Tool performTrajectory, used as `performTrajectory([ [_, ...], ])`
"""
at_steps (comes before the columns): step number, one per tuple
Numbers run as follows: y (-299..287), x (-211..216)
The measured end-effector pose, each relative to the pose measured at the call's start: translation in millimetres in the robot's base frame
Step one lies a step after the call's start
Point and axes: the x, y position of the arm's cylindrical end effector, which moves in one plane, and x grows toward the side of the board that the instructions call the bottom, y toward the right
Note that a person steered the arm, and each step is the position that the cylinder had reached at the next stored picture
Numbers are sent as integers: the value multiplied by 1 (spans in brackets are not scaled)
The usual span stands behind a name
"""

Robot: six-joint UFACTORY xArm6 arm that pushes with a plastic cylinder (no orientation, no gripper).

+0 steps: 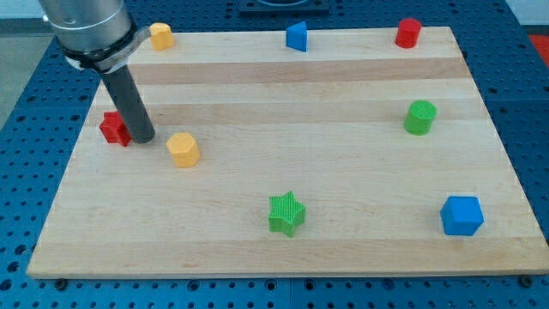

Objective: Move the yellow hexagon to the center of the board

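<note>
The yellow hexagon (183,149) is seen upright near the board's (274,86) left edge, no long axis discernible. The tip (142,137) is set just left of it, apart, beside a red block (113,128), holding nothing.

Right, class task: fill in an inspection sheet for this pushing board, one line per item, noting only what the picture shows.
Surface: wooden board, flat, on a blue perforated table.
Job's things: yellow hexagon at the view's left, short of the centre; a second yellow block at the top left edge.
Clutter: red block beside the rod; blue block and red cylinder at the top; green cylinder at the right; green star at the bottom; blue cube at the bottom right.
Grippers: none; my tip sits between the red block and the yellow hexagon.
Cables: nothing seen.
Surroundings: grey areas seen beyond the table.
</note>
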Motion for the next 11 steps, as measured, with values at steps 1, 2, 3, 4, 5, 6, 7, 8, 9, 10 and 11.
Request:
performTrajectory([
  [1, -1, 25],
  [2, 33, 30],
  [3, 104, -8],
  [4, 151, -23],
  [5, 121, -16],
  [6, 78, -23],
  [7, 45, -4],
  [8, 39, 50],
  [9, 97, 46],
  [10, 174, 3],
  [11, 196, 4],
])
